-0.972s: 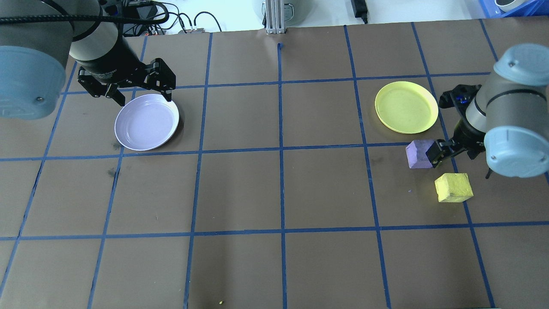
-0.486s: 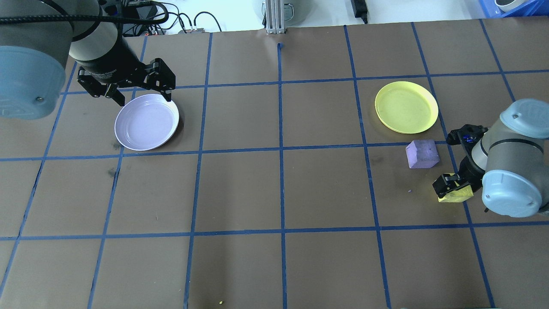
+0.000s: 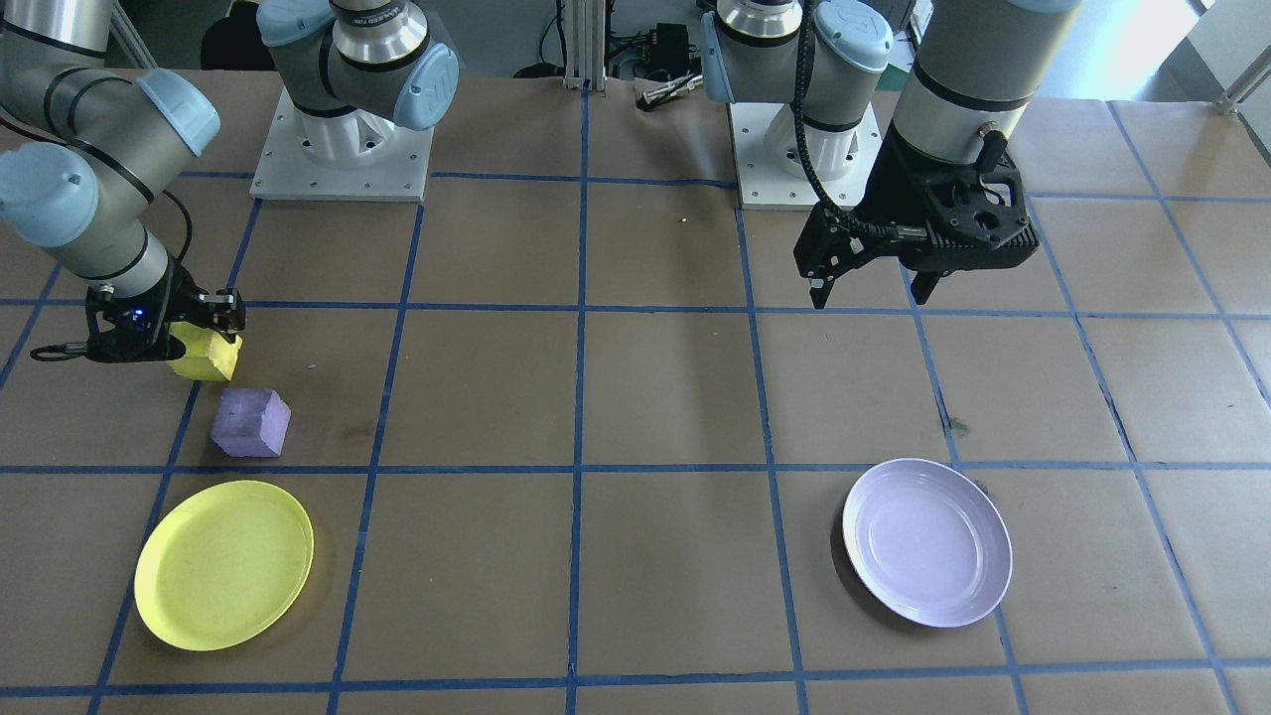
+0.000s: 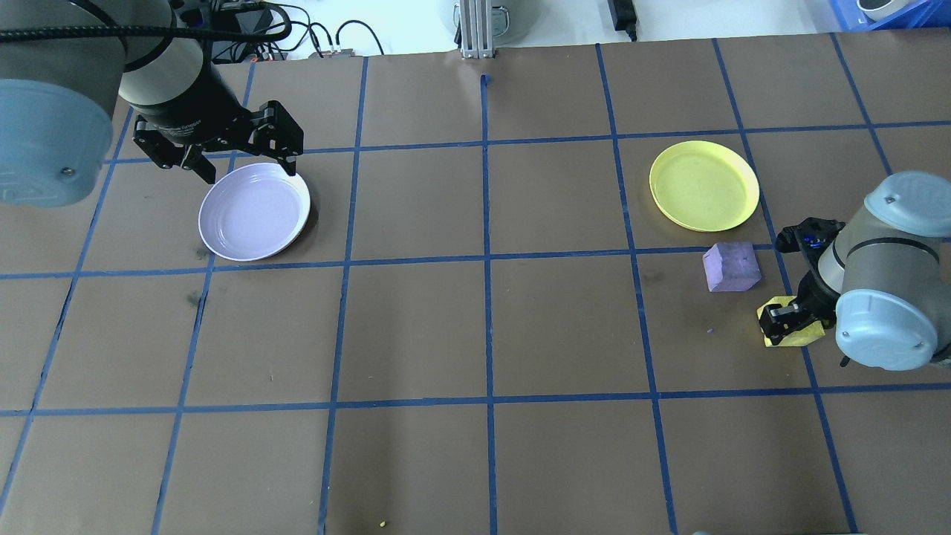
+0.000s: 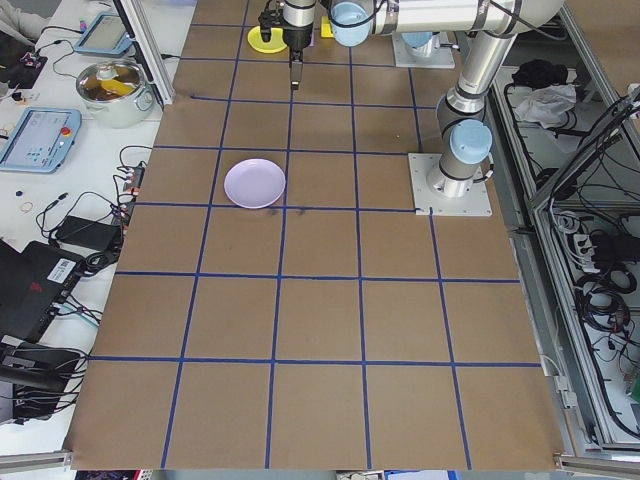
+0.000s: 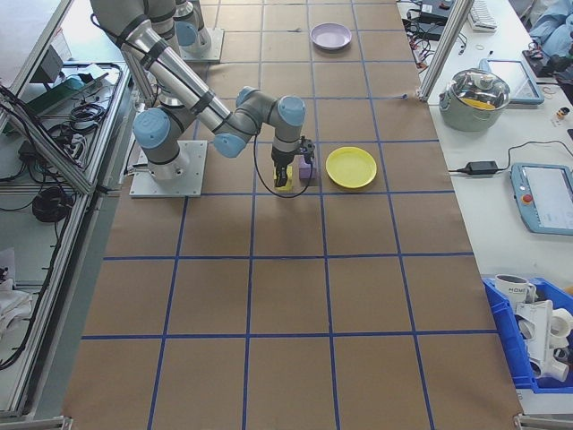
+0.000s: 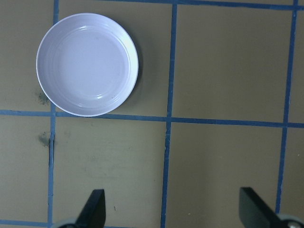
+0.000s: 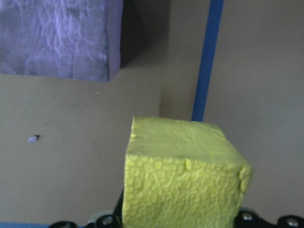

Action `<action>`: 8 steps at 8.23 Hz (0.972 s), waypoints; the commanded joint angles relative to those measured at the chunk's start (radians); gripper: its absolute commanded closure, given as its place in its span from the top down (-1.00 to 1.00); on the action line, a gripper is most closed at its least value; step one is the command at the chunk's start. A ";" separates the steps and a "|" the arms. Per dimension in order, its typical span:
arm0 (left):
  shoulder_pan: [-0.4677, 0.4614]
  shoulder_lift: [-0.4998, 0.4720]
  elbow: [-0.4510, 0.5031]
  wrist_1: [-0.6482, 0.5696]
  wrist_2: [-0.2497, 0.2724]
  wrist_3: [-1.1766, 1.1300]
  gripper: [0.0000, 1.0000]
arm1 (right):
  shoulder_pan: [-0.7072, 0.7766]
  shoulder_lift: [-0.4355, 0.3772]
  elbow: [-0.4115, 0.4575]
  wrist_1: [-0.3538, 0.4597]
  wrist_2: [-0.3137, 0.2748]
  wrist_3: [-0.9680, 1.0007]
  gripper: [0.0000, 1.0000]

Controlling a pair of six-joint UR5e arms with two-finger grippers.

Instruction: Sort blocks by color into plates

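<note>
right gripper (image 4: 786, 324): fingers clamped on the yellow block (image 4: 799, 336), block fills the bottom of the wrist view, low over the tabletop (image 4: 475, 327)
left gripper (image 4: 245, 167): fingers (image 7: 93, 209) spread wide, holding nothing, hanging over bare tabletop beside the lavender plate (image 4: 254, 212)
purple block (image 4: 731, 267): on the tabletop just beside the yellow block, apart from it, near the yellow plate (image 4: 703, 185)
plates: both hold nothing, well apart
writing: small white print on left wrist collar, too small to read
right arm: elbow bent, wrist pointing down
left arm: wrist vertical, raised above tabletop
</note>
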 commanded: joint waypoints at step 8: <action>0.003 -0.002 0.000 0.000 0.000 0.000 1.00 | 0.287 0.468 -0.708 0.247 0.077 0.059 0.02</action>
